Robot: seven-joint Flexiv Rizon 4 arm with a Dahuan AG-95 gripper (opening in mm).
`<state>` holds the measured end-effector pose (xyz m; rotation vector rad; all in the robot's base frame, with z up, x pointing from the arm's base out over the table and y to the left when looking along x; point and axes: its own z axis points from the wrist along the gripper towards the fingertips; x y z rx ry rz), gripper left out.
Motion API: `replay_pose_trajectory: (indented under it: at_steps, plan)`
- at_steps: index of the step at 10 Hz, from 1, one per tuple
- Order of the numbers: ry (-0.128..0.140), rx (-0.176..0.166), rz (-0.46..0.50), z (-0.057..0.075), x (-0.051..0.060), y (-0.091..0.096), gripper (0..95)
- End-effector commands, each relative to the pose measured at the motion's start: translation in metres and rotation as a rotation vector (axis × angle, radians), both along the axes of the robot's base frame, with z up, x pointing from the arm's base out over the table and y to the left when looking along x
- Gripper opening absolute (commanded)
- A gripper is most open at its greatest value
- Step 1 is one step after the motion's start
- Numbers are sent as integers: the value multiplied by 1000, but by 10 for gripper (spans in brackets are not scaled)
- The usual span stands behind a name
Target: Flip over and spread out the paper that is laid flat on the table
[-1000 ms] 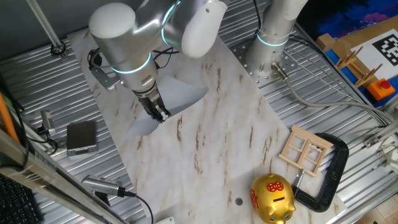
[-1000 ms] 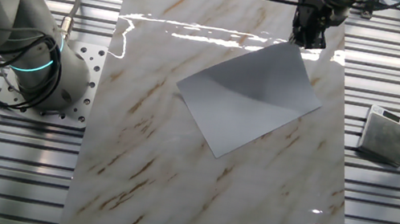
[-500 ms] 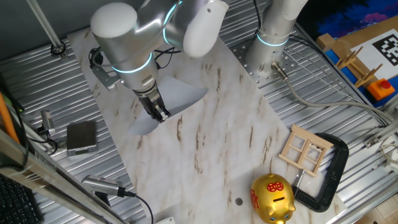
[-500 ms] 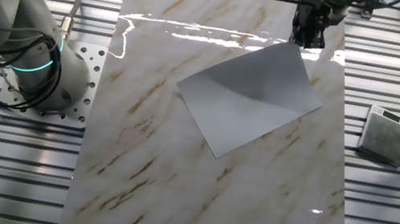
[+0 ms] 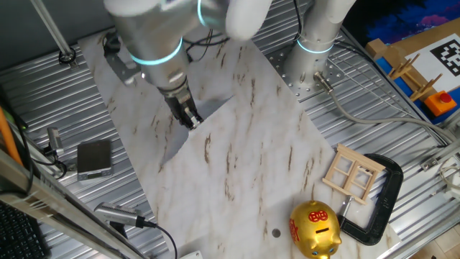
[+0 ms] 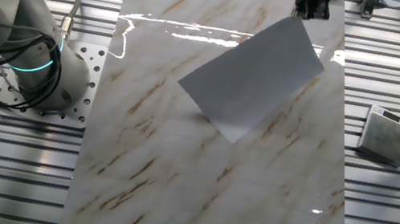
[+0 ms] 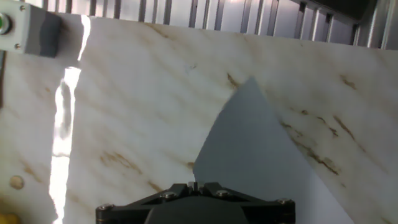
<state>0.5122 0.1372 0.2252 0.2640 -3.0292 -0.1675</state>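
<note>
The paper (image 6: 255, 76) is a plain white sheet on the marble table (image 6: 171, 188). My gripper (image 6: 311, 4) is shut on the sheet's far corner and holds that corner above the board, so the sheet hangs tilted with its near edge still on the table. In one fixed view the gripper (image 5: 188, 115) pinches the paper (image 5: 212, 108) from above the table (image 5: 251, 158). In the hand view the paper (image 7: 255, 149) runs out from the closed fingertips of the gripper (image 7: 194, 185) over the table (image 7: 137, 93).
A gold piggy bank (image 5: 314, 229), a small wooden frame (image 5: 352, 173) and a black clamp (image 5: 384, 198) sit at one end of the board. A grey square pad (image 6: 385, 135) lies on the ribbed metal beside it. The arm's base (image 6: 35, 76) stands on the opposite side.
My gripper has risen with the paper's corner pinched in it. The sheet has lifted off the table on that side and now hangs tilted.
</note>
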Motion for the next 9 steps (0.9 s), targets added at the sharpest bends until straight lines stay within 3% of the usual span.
replay_pose_trajectory:
  at_steps: [1,5,9]
  plan:
    - [14,15,15,15,-4,-4,0]
    - [38,27,42,59,-5,-26,0]
    - [48,28,50,76,-3,-32,0]
